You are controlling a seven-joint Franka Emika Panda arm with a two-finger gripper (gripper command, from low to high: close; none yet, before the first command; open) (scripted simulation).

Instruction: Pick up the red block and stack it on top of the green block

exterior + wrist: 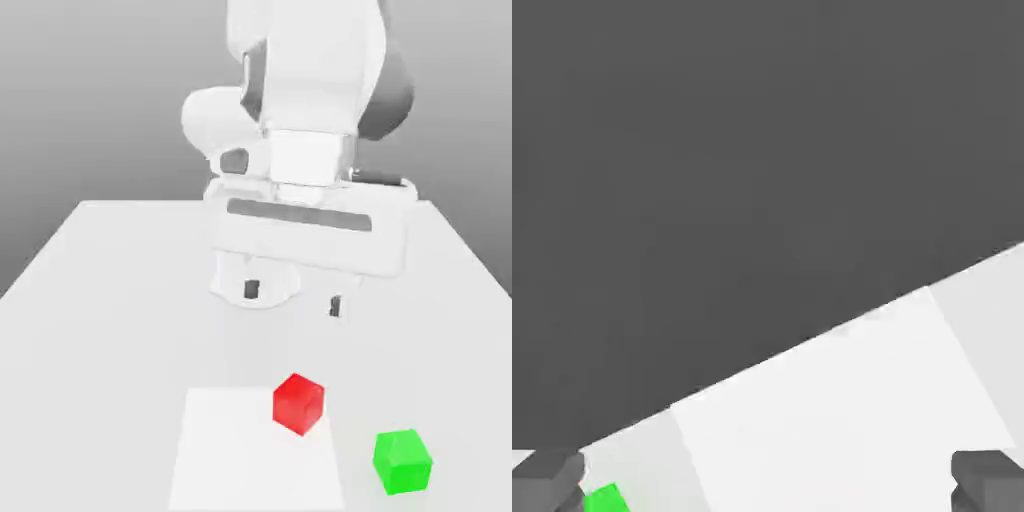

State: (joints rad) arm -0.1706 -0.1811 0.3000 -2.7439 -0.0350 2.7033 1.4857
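Gripper high and empty, red cube waiting below

Your two-finger gripper (292, 298) hangs spread wide, gripping nothing, well above the white tabletop (90, 300). The small matte red block (298, 403) sits nearer the exterior camera than the fingers, on a paler square patch (230, 450); the matching green block (402, 461) rests just beside it, toward the exterior view's right. Plain grey backdrop behind.

No readable text, labels, brands, numbers or signs anywhere; small matte red cube (298, 403) and small matte green cube (402, 461) plain-faced.
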